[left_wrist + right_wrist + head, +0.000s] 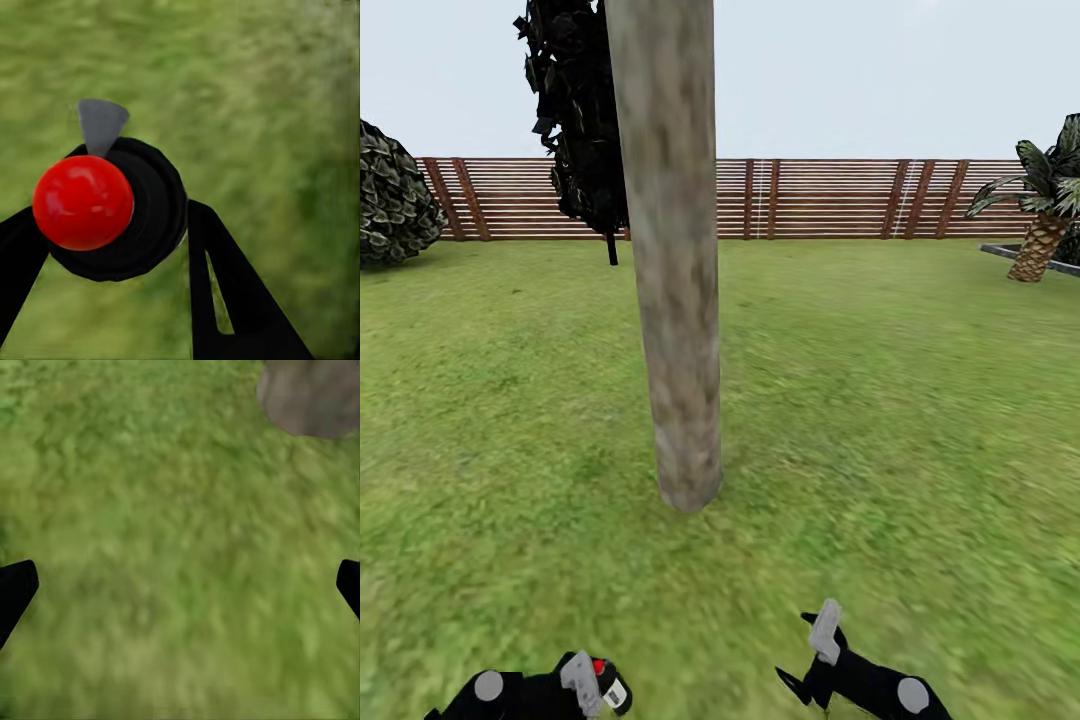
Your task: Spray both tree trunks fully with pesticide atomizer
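Garden lawn (920, 400), slat fence (820, 198) at the back. Pale mottled tree trunk (672, 250) dead ahead, upright, base planted in grass just beyond the arms. Black conifer (582, 120) behind it to the left; palm-like plant (1045, 215) far right; round dark shrub (390, 195) far left.

Left gripper (592, 685) clenched on the pesticide atomizer (605, 682), low at the near left of the head view. Left wrist view: dark round bottle body (150, 217) seated between the two black fingers (225, 285), red ball top (82, 202) toward the camera, grey nozzle tab (101, 124) beside it.

Right gripper (815, 655) released, jaws spread wide, holding nothing; grass and the trunk's foot (315, 394) seen past it.

Handling, as a guess: small rigid bottle, likely light, smooth rounded sides, so prone to twisting in the pinch. Best hold around the mid-body, leaving the red top and nozzle free.

Small pale patch on the bottle's side in the head view, possibly a label; too small to read. No other writing or brand visible. No spray specks seen on the bark yet.
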Tool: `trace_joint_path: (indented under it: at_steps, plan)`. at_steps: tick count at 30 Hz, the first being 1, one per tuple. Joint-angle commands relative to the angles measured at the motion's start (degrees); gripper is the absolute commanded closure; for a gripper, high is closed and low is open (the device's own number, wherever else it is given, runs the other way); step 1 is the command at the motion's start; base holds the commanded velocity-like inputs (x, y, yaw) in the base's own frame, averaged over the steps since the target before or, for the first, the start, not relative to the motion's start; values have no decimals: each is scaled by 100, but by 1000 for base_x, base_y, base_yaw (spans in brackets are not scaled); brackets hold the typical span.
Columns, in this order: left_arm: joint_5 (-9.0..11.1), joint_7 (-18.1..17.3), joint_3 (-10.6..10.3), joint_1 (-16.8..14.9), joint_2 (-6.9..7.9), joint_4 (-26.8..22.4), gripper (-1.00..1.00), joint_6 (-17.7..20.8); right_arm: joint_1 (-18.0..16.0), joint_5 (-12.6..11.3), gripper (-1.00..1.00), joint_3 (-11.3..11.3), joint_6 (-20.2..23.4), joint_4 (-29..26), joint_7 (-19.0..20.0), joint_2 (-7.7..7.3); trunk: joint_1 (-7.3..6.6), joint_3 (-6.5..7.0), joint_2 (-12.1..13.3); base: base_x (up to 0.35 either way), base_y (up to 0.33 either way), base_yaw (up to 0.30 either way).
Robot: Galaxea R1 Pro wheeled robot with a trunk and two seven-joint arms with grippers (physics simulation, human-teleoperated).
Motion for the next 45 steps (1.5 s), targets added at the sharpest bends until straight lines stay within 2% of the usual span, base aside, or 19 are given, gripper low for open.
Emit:
trace_joint_path:
  at_steps: [1,3,7,15,22,28,29,34,35,37,40,45]
  plan:
    - [-91,-55,49,-35,27,-38,100,4,-36,44,-100,-41,-57,-36,33,-7,-1,-5,-2,0,0,0]
    - [-103,-46,59,-102,62,-103,100,77,-101,25,-100,-44,-58,-101,33,-7,-1,-5,-2,0,0,0]
    - [-147,-21,71,-235,27,-235,100,202,-104,-4,-100,-50,-51,-230,33,40,-1,-5,-2,0,0,0]
    - [-181,-36,96,-501,39,-498,100,480,-98,5,-100,-30,-50,-487,33,34,-1,-5,-2,0,0,0]
    - [-379,-234,-86,-678,-5,-601,100,707,-107,101,-100,185,29,-688,84,97,-1,-5,-2,0,0,0]
    - [-576,-411,-108,-873,26,-605,100,902,-120,94,-100,378,220,-881,276,220,-1,-5,-2,0,0,0]
    - [-1282,-1888,-111,-1242,31,-604,100,1144,-123,92,-100,1148,1147,-2188,1441,252,-1,-5,-2,0,0,0]
    - [-1764,-2590,-106,-1473,-20,-649,100,1158,-166,97,-100,1157,1266,-2447,1644,336,-1,-5,-2,0,0,0]
    - [-1808,-2656,-105,-1492,-25,-665,100,1159,-173,97,-100,1157,1268,-2447,1649,339,-1,-5,-2,0,0,0]
    - [-1957,-3105,-102,-1613,-24,-724,100,1170,-197,99,-100,1158,1271,-2433,1663,356,-1,-5,-2,0,0,0]
    - [-1998,-3634,-94,-1757,-29,-741,100,1178,-202,99,-100,1159,1269,-2425,1687,361,-1,-5,-2,0,0,0]
    - [-2012,-3836,-99,-1813,-80,-754,100,1187,-204,97,-100,1158,1264,-2423,1860,361,-1,-5,-2,0,0,0]
